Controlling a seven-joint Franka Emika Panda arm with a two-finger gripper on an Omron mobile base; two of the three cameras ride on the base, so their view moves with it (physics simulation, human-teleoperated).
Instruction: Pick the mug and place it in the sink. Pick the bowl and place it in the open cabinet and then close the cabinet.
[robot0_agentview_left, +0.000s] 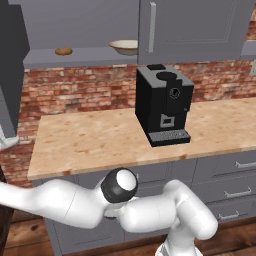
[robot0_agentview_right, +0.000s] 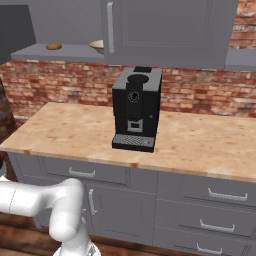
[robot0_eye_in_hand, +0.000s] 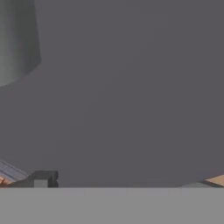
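Bowl stored in open cabinet; jaws wide, holding nothing visible.

On the cabinet (robot0_agentview_left: 80, 56) shelf, left to right: a small brown lump (robot0_agentview_left: 63, 51), then the bowl (robot0_agentview_left: 125, 46), cream with a tan rim, upright beside the shut door (robot0_agentview_left: 195, 30). Below, a black coffee machine (robot0_agentview_left: 162, 105) stands on the counter (robot0_agentview_left: 90, 137).

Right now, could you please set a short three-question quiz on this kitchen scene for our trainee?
1. True or false: the bowl sits on the cabinet shelf.
2. What stands on the counter? A) toaster B) coffee machine C) kettle
3. What lies on the shelf left of the bowl?

Key: 1 true. 2 B. 3 a small brown round lump.
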